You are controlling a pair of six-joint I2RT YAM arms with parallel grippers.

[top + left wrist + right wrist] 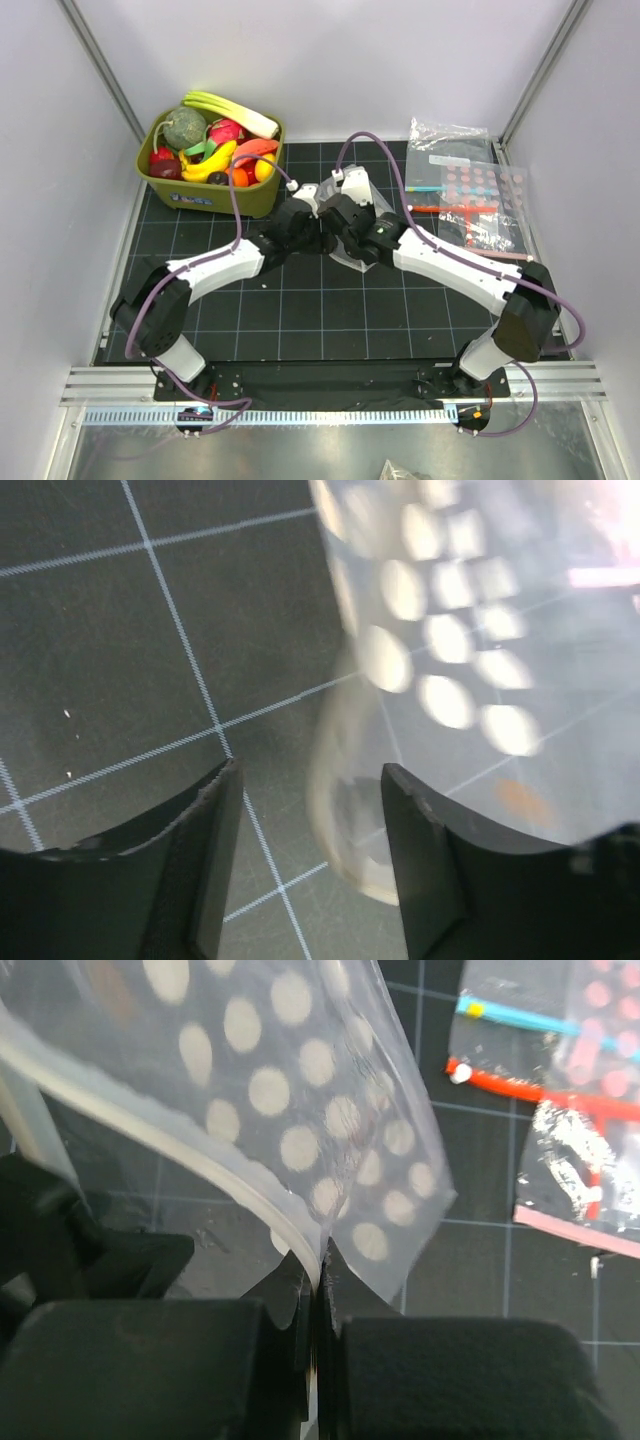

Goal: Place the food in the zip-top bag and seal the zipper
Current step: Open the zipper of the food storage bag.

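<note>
The clear zip-top bag (300, 1110) with cream dots hangs in front of my right gripper (320, 1260), which is shut on the end of its pale zipper strip (180, 1150). My left gripper (311, 772) is open well above the mat. The blurred edge of the bag (450, 680) lies between its fingers, close to the right finger (420, 820), and is not pinched. In the top view both grippers, left (318, 222) and right (338, 228), meet at mid-table, with a bit of the bag (362, 256) showing under the right arm. The food (212, 150), with a yellow banana (210, 165), is in the green bin (200, 195) at the back left.
Clear bags with pink-red dots (475, 190) lie at the back right; they also show in the right wrist view (590, 1020) with red and blue zipper strips. Grey walls close the sides and back. A metal rail (330, 385) runs along the near edge.
</note>
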